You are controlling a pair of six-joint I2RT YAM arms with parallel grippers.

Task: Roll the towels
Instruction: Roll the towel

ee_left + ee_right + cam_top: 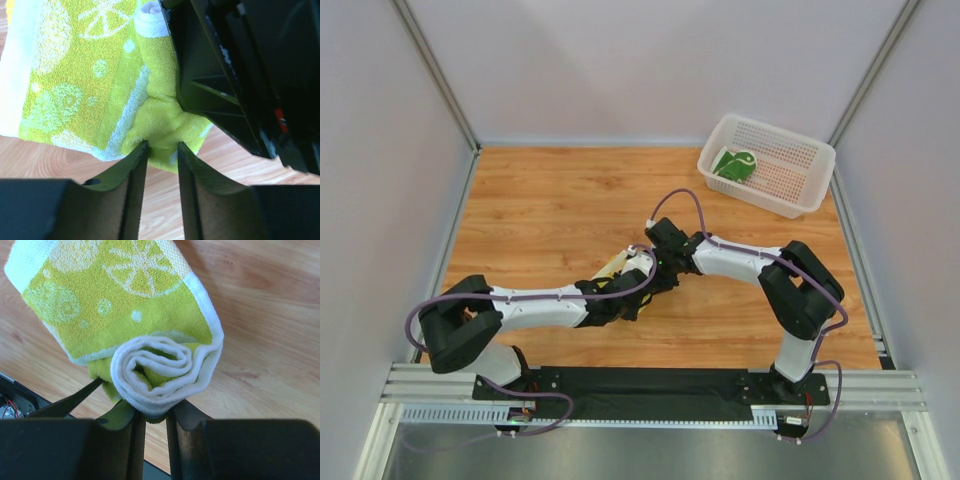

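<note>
Our right gripper point(154, 412) pinches the rolled end of the lime towel point(130, 305), which stretches ahead of its tips. Our left gripper point(162, 147) stands narrow, its tips at a bunched fold; whether it grips, we cannot tell. Far beyond, the green towel point(735, 163) lies in the basket point(765, 196).

Overhead cam, fixed above & behind the black base plate point(640, 385), looks down and fwd across the whole wood surface point(550, 200) to the back wall: wide shot, basket point(767, 165) far right. Left wrist cam peers along the left end effector point(161, 147), v. close on the yellow-green towel point(75, 75). Right wrist cam, behind the right end effector point(155, 410), faces the same towel's rolled end, equally close. All three share that towel, mid-surface.
</note>
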